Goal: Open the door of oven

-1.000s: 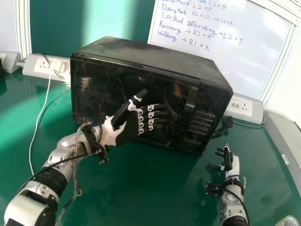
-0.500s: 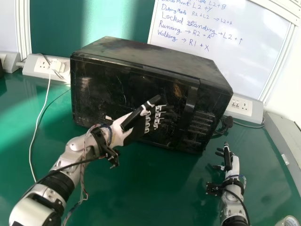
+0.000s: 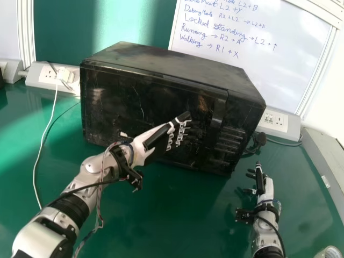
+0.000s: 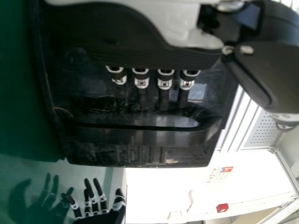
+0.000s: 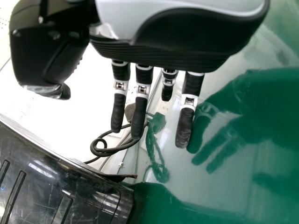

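Item: one boxy black oven with a scratched, glossy front (image 3: 134,99), standing on a glossy green tabletop (image 3: 166,220), door shut, its upright black handle strip (image 3: 216,121) toward the right side of the front. Left hand, black and white, jointed (image 3: 159,138), fingers extended, before the oven's front, short of the handle strip; right hand, matching (image 3: 260,185), idle near the oven's right front corner, fingers extended. Judged method: bring the left fingertips behind the handle strip's edge, curl them only once seated, then draw outward steadily, lest they slip or drag the oven.
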You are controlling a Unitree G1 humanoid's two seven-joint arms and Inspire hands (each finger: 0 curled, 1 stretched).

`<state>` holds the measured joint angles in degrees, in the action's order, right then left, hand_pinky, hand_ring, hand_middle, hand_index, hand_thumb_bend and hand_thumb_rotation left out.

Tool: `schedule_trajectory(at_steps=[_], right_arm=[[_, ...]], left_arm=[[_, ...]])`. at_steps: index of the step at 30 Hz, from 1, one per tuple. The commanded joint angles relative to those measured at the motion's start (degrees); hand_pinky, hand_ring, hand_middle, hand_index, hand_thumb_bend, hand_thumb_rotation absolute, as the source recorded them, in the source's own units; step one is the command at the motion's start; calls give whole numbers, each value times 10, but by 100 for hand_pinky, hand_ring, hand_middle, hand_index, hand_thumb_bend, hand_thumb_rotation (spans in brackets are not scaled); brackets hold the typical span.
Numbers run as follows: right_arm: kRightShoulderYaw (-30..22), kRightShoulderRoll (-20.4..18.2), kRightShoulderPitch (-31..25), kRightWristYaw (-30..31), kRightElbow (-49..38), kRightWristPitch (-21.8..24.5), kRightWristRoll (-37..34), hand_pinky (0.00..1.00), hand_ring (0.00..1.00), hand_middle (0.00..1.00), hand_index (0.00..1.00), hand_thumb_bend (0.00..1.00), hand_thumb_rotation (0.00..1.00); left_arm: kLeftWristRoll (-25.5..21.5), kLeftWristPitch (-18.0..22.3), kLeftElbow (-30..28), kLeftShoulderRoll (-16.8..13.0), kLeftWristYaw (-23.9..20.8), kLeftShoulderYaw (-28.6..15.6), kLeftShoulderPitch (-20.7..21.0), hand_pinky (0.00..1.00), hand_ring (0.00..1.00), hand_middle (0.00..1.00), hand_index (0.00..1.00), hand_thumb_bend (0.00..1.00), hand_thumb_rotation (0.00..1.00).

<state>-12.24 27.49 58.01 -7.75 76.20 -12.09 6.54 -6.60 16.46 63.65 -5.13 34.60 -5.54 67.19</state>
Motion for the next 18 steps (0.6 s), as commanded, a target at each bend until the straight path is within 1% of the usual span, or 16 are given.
schedule_trajectory(at_steps=[1,6,7,10,12,14,16,18], right_arm=[[2,1,-1,-3,5,5,1,38,51,64,64,67,99],[-3,0,-2,1,6,5,-4,39,51,65,64,67,97],[-3,0,-2,0,6,6,-5,39,51,64,64,69,97],[-4,0,-2,0,6,6,-6,38,51,64,63,66,96],[-4,-1,-1,0,6,6,-6,38,51,64,63,64,96],[-3,0,-2,1,5,4,-5,38,51,65,64,66,97],[-2,1,-2,3,5,3,-4,39,51,65,65,68,98],[-1,1,-2,3,5,3,-3,40,51,65,64,67,98]], left_arm=[[6,12,15,1,2,2,13,94,100,100,100,100,98],[29,28,30,-1,-11,13,17,92,100,100,100,100,99],[32,29,32,-1,-13,14,17,93,100,100,100,100,99],[39,29,38,2,-22,14,17,92,100,100,100,100,98],[43,31,42,4,-28,14,17,95,100,100,100,100,97],[54,31,49,5,-41,20,19,99,100,100,100,100,98],[60,31,55,6,-49,23,20,100,100,100,99,100,98],[65,30,62,9,-56,25,22,99,100,100,98,100,97]])
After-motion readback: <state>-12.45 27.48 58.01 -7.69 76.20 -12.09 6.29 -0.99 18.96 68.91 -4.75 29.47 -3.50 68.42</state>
